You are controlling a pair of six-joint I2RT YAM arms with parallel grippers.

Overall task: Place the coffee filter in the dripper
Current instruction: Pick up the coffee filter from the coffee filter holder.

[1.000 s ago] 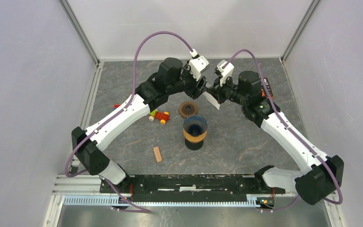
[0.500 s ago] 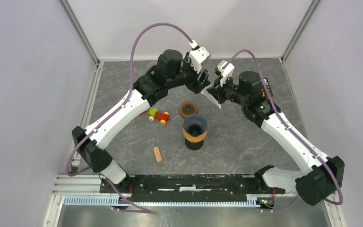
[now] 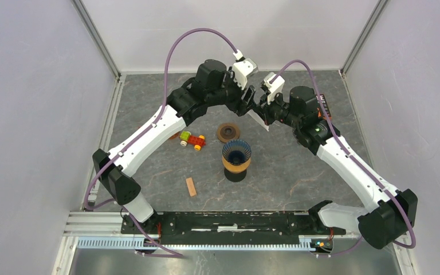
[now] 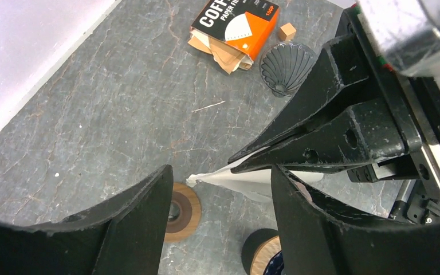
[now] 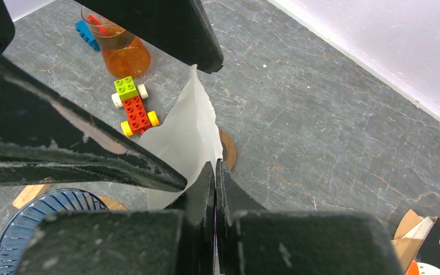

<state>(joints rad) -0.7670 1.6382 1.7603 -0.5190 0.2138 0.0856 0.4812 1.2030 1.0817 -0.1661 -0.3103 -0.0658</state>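
The white paper coffee filter (image 5: 188,134) hangs folded flat from my right gripper (image 5: 215,164), which is shut on its edge. It also shows in the top view (image 3: 260,120) and the left wrist view (image 4: 246,179). My left gripper (image 4: 222,172) is open, its fingers (image 4: 143,200) straddling the filter's free tip without touching it. In the top view the left gripper (image 3: 247,102) meets the right gripper (image 3: 259,111) at the back of the table. The blue ribbed dripper (image 3: 236,153) stands on a wooden stand, nearer than both grippers, and shows in the right wrist view (image 5: 37,229).
A brown wooden disc (image 3: 228,132) lies just below the grippers. A Lego car (image 3: 192,140) and a wooden block (image 3: 191,186) lie to the left. An orange carafe (image 5: 124,50), a filter box (image 4: 235,24) and a dark fluted dripper (image 4: 288,66) stand at the sides.
My left arm has moved only slightly, and its open fingers straddle the filter's tip. The right arm and the filter have barely moved.
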